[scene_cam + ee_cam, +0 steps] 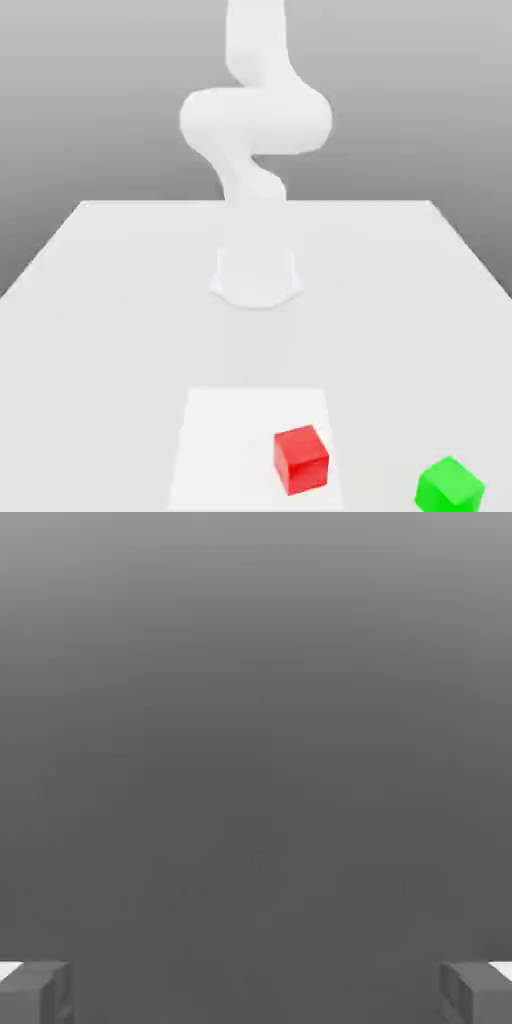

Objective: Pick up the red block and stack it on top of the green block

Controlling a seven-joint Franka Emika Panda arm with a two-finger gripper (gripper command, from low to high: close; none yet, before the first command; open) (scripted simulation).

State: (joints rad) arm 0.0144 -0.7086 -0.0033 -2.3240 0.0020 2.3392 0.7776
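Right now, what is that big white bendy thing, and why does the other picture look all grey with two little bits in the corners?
The big white bendy thing is a robot arm. It stands on a white table, a bit like your arm standing on its shoulder. One picture comes from a camera that looks at the whole table from outside. In it you can see two toy blocks: a red block and, further toward the exterior view's right, a green block. They sit apart and do not touch.

The grey picture comes from a small camera on the robot's hand. The two little bits in the corners are the fingertips of its gripper. They stand far apart, so the gripper is open and holds nothing. The robot's job is to put the red block on the green one, and that is not yet done.
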